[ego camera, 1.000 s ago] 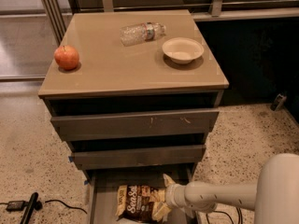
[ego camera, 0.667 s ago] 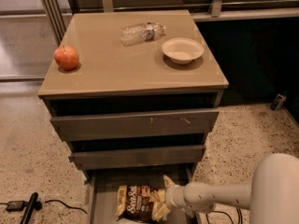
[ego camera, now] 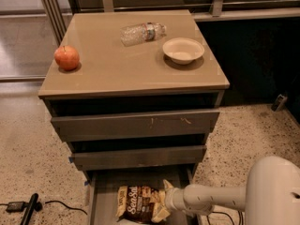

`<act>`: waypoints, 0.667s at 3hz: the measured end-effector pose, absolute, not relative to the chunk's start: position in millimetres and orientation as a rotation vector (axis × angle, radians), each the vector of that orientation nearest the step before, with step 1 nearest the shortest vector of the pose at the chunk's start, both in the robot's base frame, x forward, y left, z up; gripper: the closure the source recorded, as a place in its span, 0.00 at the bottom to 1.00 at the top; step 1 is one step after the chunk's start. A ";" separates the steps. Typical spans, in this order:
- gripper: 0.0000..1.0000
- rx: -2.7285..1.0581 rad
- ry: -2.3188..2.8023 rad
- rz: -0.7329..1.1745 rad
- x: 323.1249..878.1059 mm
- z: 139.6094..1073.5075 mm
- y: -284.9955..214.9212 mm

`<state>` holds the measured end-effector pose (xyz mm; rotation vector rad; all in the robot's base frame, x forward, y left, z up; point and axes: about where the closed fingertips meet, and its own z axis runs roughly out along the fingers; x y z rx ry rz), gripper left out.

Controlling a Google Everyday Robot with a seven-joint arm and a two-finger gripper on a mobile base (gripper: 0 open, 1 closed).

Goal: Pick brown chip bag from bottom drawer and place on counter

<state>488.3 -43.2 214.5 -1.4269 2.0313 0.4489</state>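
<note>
Gripper (ego camera: 165,199) touches the 3 o'clock end of the brown chip bag (ego camera: 139,203), but whether it is spread or pinching cannot be told. The bag lies flat in the bottom drawer (ego camera: 103,196), whose front is cut off at 6 o'clock.

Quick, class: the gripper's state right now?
Gripper: in the bottom drawer, at one end of the brown chip bag; open or closed cannot be told.

I see the counter (ego camera: 117,74) holding an apple (ego camera: 66,57), a bottle (ego camera: 142,33) on its side and a bowl (ego camera: 183,50). My gripper (ego camera: 165,199) is down in the bottom drawer (ego camera: 104,191), at the brown chip bag (ego camera: 139,203).
</note>
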 end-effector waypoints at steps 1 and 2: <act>0.00 -1.436 2.021 0.565 484.1 196.2 -16.4; 0.00 -1.470 1.999 0.642 477.3 186.6 11.1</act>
